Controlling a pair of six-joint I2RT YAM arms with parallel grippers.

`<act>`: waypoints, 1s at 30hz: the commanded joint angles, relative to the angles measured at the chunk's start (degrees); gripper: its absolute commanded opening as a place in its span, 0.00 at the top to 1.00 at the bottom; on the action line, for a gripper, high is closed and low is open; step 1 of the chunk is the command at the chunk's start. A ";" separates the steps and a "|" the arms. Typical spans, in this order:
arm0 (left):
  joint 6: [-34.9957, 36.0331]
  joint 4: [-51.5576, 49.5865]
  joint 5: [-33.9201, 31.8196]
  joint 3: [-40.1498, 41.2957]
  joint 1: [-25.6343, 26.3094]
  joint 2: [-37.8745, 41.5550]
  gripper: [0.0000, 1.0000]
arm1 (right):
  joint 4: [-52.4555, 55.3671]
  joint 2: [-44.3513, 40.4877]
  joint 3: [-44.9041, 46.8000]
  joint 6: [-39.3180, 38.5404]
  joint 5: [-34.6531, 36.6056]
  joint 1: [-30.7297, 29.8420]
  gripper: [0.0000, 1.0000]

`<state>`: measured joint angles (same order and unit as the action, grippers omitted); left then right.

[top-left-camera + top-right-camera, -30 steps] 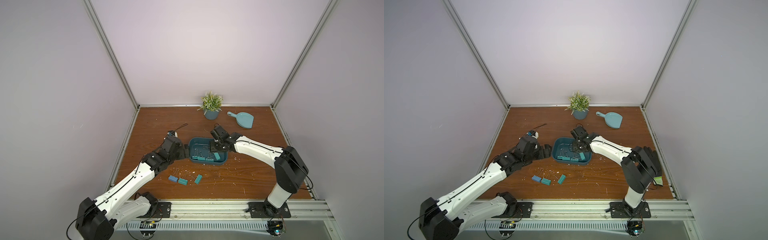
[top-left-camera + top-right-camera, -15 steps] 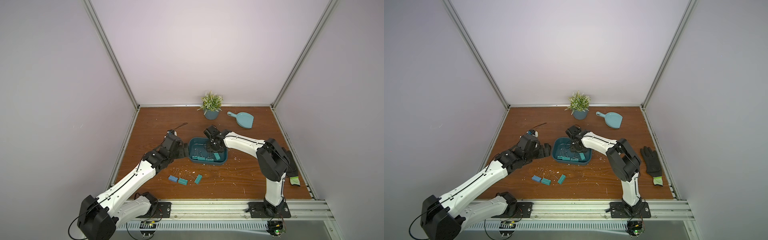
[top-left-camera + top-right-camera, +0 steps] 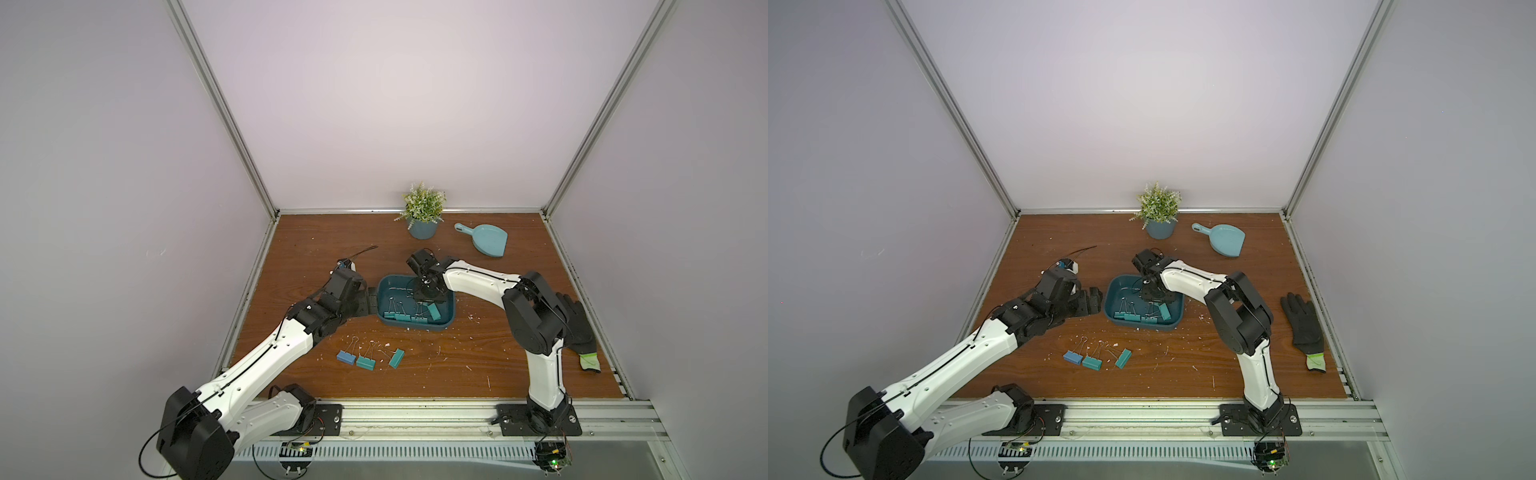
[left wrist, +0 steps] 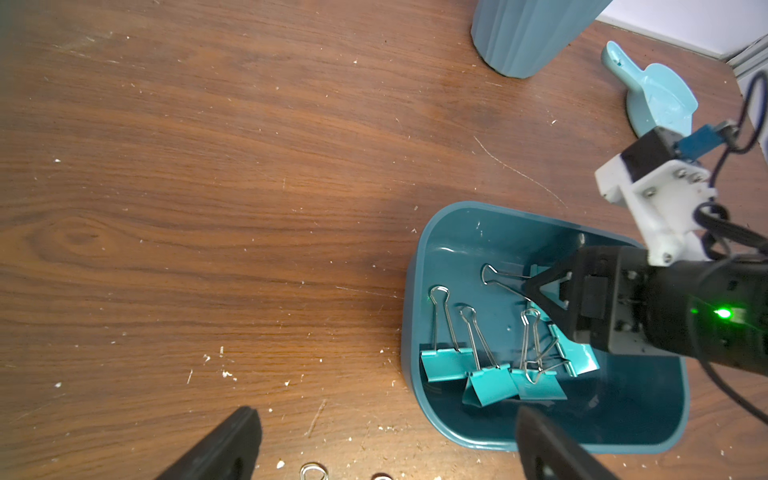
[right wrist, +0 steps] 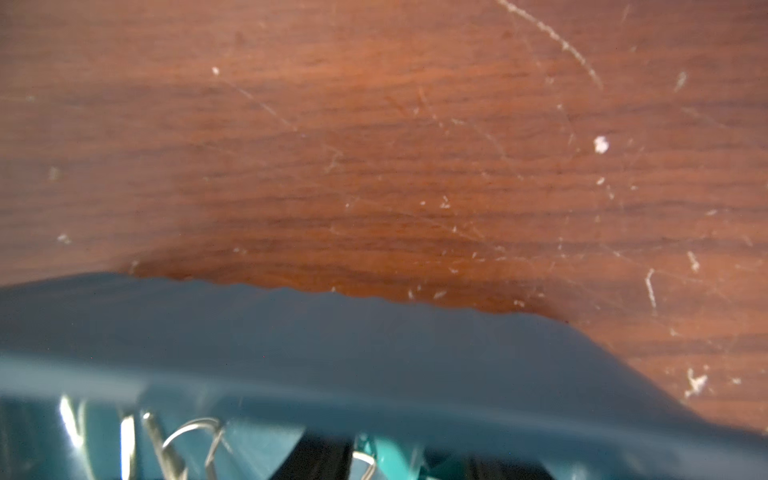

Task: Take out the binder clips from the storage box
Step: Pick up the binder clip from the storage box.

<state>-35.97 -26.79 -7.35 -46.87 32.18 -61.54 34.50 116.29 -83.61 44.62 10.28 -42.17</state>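
Left of centre in a top view, the left gripper (image 3: 368, 301) stands with jaws fully spread just beside the storage box (image 3: 384, 286), judged a bracing or waiting post. Three binder clips (image 3: 366, 362), one blue and two teal, lie on the table (image 3: 498, 374) below the box, evidently the removed lot, while the rest lie inside along its lower wall. Further right, the right gripper (image 3: 424, 297) is lowered into the box over a clip, presumably to seize it, though whether its fingers have closed cannot be told.
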 commanded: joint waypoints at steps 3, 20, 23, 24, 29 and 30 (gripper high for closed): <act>1.90 0.83 0.74 -1.90 -0.83 -0.33 0.01 | 1.71 0.91 -1.90 1.25 1.79 0.33 0.56; 2.73 0.83 1.07 -1.64 -0.99 1.02 0.01 | 5.72 -5.82 -5.22 2.21 4.66 -0.44 0.72; 2.59 0.91 0.94 -1.51 -0.98 1.39 0.01 | 6.47 -9.43 -4.87 3.03 5.47 -1.39 0.72; 2.39 0.95 0.64 -1.54 -1.07 1.49 0.01 | 6.97 -10.74 -4.55 3.52 5.87 -1.91 0.72; 2.10 1.89 0.34 -1.47 -1.08 2.28 0.01 | 7.99 -17.48 -0.34 7.11 7.47 -4.74 0.72; 2.03 2.00 0.41 -1.38 -1.08 2.37 0.01 | 7.34 -19.14 1.25 7.93 8.07 -5.44 0.72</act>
<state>-34.17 -25.52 -6.59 -47.64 31.86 -60.16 39.90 100.99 -84.79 49.17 15.64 -46.02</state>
